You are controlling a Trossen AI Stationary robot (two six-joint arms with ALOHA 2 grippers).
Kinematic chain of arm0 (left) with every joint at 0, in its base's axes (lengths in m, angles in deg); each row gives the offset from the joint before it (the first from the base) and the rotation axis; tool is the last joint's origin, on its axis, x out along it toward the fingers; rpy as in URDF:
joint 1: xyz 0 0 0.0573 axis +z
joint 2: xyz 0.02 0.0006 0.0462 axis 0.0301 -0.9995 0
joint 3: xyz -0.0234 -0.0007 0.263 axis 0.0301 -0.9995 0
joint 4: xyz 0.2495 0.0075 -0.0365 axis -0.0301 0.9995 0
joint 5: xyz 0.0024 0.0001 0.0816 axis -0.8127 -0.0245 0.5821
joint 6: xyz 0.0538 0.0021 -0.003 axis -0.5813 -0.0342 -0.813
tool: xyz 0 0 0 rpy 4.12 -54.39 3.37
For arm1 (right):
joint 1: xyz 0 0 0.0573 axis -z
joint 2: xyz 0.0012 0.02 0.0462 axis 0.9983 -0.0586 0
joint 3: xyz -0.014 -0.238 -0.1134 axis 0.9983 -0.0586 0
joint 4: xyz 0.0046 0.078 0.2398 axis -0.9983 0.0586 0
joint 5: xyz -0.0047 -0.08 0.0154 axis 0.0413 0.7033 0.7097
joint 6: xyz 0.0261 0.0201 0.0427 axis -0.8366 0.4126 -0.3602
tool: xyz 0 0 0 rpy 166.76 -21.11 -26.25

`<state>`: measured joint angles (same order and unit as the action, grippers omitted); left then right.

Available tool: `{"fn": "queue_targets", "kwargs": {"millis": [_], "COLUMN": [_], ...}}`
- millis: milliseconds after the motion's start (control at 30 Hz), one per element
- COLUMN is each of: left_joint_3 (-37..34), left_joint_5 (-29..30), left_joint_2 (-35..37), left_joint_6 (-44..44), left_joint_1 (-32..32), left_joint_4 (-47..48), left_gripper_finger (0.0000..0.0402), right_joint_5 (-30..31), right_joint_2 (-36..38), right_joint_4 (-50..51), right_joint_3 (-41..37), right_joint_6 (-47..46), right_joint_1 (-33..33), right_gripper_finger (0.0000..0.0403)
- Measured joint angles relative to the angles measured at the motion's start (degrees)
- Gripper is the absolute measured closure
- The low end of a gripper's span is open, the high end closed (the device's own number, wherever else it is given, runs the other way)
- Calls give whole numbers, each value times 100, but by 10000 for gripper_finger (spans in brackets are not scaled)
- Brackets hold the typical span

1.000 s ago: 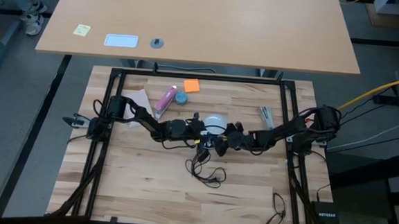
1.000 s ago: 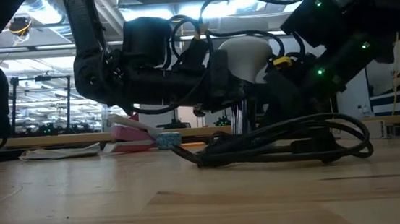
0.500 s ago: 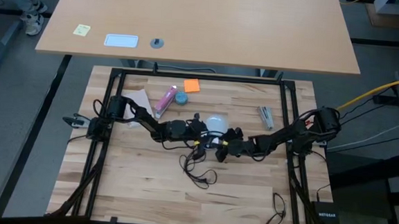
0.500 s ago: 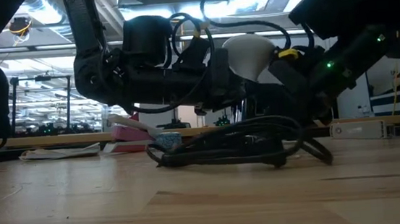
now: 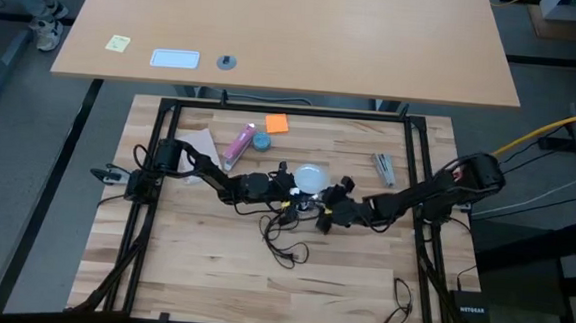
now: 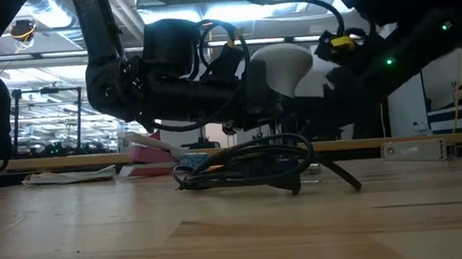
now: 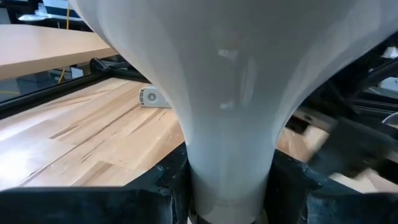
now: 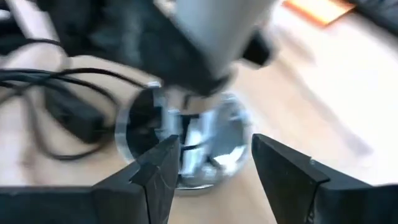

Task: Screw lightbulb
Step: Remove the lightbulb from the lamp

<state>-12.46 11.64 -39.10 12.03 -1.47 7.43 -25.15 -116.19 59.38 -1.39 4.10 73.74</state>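
The lightbulb [image 5: 310,176] is a frosted white globe [image 6: 286,64] that narrows to a neck. It stands globe-up above the table's middle, with my left gripper [image 5: 291,186] shut on it. Right under it is the shiny silver lamp base [image 8: 208,155], whose black cord [image 6: 251,165] lies bunched on the wood [image 5: 285,240]. My right gripper [image 8: 214,142] hovers open just to the right of the base. Its fingers are short of the disc and touch nothing. My left gripper pinches the bulb's narrow neck [image 7: 230,186] between its two fingers [image 7: 155,190], just under the flare of the globe. The fingers come in level from the table's left. The bulb stands upright in the hold, globe up, above the table.
Behind the arms lie a pink object [image 5: 239,144], a small blue round thing [image 5: 261,140], an orange note [image 5: 276,123] and a pale sheet [image 5: 197,141]. A metal tool [image 5: 383,167] lies at the right. A black frame [image 5: 291,110] rims the wooden top.
My right gripper has risen, drawn back a little toward the table's right edge and rolled about its own axis, staying open. The black cord has slid toward the table's left and bunched up tighter. The bulb and my left gripper have kept still.
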Motion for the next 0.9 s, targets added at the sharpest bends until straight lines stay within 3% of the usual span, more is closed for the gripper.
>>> {"fn": "queue_targets", "kwargs": {"millis": [267,567,700,900], "left_joint_3": [0,0,0,-2], "left_joint_5": [-17,7,10,28], "left_joint_2": [4,7,11,11], "left_joint_6": [49,66,82,113], "left_joint_1": [-2,-7,-9,-6], "left_joint_4": [-4,-8,-40,-58], "left_gripper_finger": [263,263,263,263], "right_joint_5": [239,233,182,-516], "right_joint_2": [334,336,336,101], "right_joint_4": [616,694,895,844], "right_joint_3": [-6,-9,-9,-15], "right_joint_6": [1003,1035,731,-96], "right_joint_1": [11,13,140,729], "right_gripper_finger": [194,194,194,194]}}
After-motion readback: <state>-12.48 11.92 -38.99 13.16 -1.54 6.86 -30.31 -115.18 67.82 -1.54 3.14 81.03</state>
